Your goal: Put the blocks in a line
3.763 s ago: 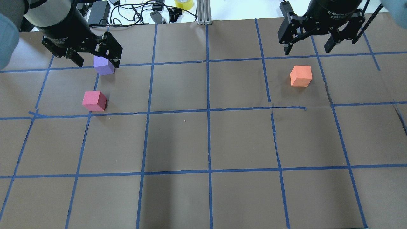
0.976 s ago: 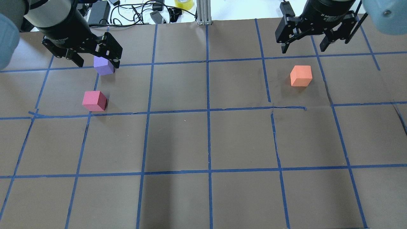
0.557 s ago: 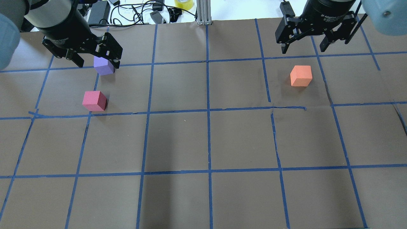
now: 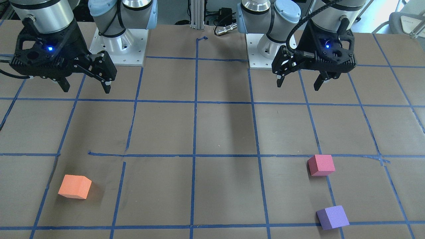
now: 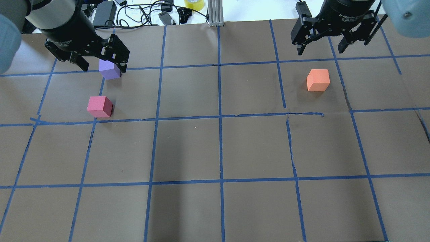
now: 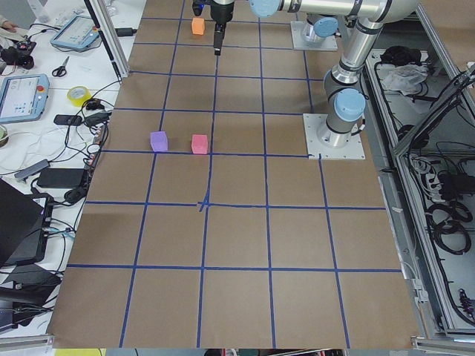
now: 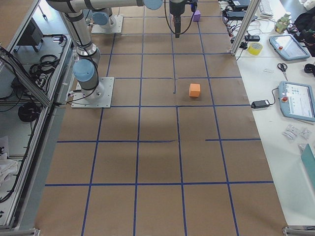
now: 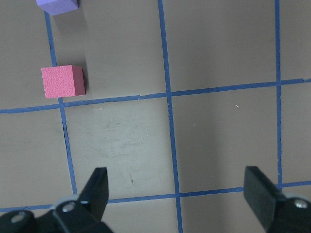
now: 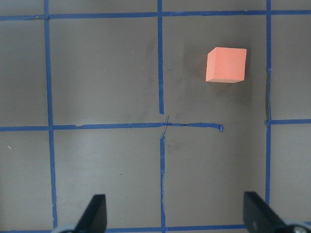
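Near the purple block (image 4: 332,217) sits the pinkish-red block (image 4: 321,165).

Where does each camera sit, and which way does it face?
Front-facing: across the table, facing the robot; left gripper at right, right gripper at left.
Overhead: behind the robot, looking forward-down; grippers unmirrored.
Exterior left: table's left end; left arm at right; purple block, pinkish-red block near.
Exterior right: opposite end; right arm at left; orange block near.
Left wrist: downward; own fingers, pinkish-red block.
Right wrist: downward; own fingers, orange block.
Shared: front-facing and overhead show all three blocks.
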Controlling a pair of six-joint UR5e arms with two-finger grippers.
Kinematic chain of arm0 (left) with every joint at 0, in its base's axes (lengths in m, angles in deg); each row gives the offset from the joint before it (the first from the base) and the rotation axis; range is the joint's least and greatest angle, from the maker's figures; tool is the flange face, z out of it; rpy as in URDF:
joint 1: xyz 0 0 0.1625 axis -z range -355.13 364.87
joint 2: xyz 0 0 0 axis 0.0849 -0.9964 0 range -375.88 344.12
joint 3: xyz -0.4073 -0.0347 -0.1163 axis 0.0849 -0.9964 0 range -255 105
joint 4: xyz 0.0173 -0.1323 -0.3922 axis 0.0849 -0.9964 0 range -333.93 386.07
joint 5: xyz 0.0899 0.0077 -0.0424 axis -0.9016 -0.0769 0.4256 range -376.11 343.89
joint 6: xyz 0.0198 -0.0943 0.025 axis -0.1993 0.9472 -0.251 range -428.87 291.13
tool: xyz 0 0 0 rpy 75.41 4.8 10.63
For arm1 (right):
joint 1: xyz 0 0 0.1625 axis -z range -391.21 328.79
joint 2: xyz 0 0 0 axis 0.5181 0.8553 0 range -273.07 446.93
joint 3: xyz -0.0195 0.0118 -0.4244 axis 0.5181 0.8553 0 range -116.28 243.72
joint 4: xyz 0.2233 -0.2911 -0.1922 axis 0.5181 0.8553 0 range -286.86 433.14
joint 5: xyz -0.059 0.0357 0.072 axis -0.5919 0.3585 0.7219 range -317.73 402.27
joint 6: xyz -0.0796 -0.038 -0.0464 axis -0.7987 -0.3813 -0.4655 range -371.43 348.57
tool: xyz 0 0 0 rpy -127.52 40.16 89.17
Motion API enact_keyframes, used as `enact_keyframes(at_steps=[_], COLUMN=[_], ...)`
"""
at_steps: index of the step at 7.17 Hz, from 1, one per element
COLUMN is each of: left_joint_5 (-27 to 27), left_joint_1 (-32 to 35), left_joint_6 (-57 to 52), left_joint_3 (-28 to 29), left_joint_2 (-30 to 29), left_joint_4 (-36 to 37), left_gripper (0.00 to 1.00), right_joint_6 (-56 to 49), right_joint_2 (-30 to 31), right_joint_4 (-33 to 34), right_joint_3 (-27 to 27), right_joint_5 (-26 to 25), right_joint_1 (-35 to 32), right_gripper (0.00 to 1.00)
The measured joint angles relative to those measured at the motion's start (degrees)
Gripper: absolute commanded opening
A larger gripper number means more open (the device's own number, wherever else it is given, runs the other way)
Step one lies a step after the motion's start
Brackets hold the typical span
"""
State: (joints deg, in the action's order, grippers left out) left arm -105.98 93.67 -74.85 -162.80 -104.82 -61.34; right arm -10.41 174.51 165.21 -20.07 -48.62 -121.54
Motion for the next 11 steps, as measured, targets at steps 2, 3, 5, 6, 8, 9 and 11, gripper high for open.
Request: enact_keyframes(at_steps=[2, 3, 5, 6, 8, 9, 11], left_joint_5=[0.0, 0.0, 0.1, 0.0, 0.1, 0.1, 0.0], left_joint_1=[0.0, 0.0, 0.0, 0.1, 0.0, 0.0, 0.0], left_joint_6=[0.0, 0.0, 0.0, 0.0, 0.0, 0.0, 0.0], left_joint_3=[0.0, 0.0, 0.0, 0.0, 0.0, 0.0, 0.0], left_joint_2=[0.0, 0.0, 0.0, 0.0, 0.0, 0.0, 0.0], left_joint_4=[0.0, 0.0, 0.0, 0.0, 0.0, 0.0, 0.0], left_gripper=[1.00, 1.00, 1.00, 1.00, 1.00, 1.00, 1.00], right_joint_6=[0.0, 0.0, 0.0, 0.0, 0.0, 0.0, 0.1], right_joint_2=[0.0, 0.0, 0.0, 0.0, 0.0, 0.0, 0.0], right_joint_4=[0.3, 0.3, 0.2, 0.2, 0.3, 0.3, 0.2], right_joint_3=[-0.1, -0.1, -0.1, -0.1, -0.1, -0.1, -0.1], right_joint_5=[-0.3, -0.3, -0.3, -0.4, -0.3, -0.3, -0.2], right_joint_1=[0.0, 0.0, 0.0, 0.0, 0.0, 0.0, 0.0], right_gripper=[1.00, 1.00, 1.00, 1.00, 1.00, 1.00, 1.00])
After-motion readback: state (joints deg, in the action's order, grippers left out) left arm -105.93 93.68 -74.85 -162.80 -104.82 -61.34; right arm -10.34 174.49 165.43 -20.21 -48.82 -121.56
